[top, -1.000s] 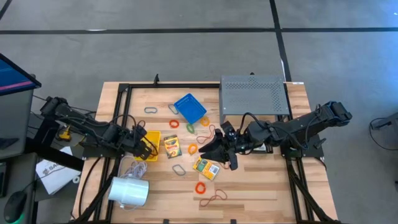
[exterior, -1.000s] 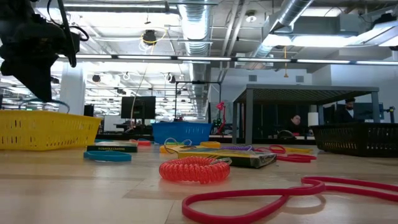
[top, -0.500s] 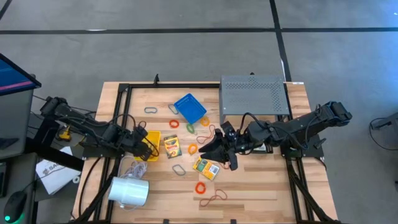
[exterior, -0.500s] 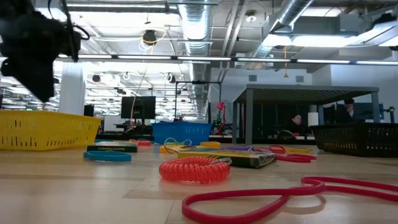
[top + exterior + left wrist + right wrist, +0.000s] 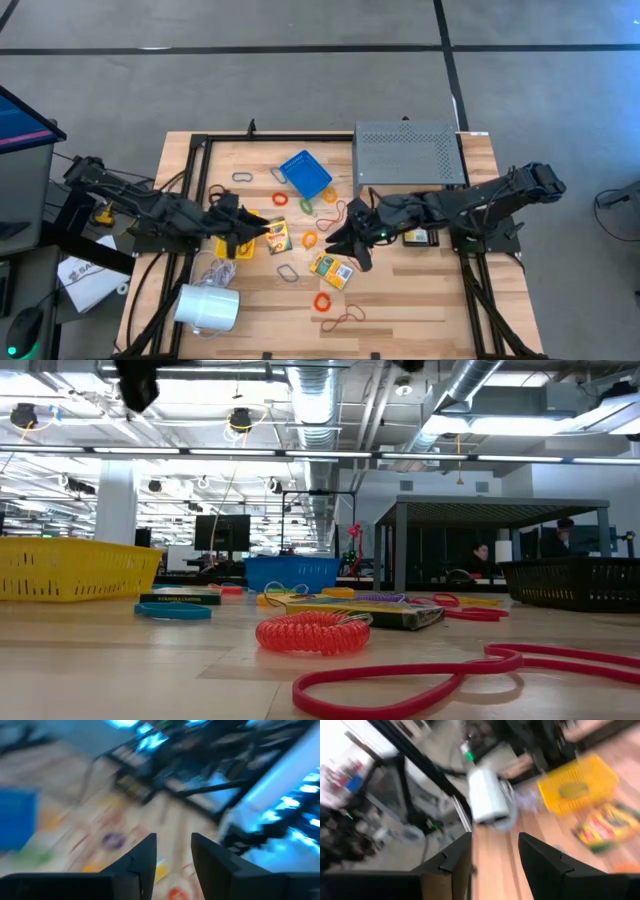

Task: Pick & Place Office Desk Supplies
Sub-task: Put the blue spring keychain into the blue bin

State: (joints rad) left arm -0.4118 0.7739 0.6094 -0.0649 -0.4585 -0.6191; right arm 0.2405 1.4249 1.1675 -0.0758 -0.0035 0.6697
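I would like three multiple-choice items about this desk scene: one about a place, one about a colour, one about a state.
1. Where does the grey perforated shelf stand?
A. far right part of the table
B. near left corner
C. on the floor

2. What colour is the coiled band nearest the low camera?
A. blue
B. red-orange
C. white

3. How is the white cylinder?
A. upright
B. on its side
C. inside the yellow basket

Answers: 1 A, the high view shows it there. 2 B, the low view shows it. 3 B, its open end faces sideways.
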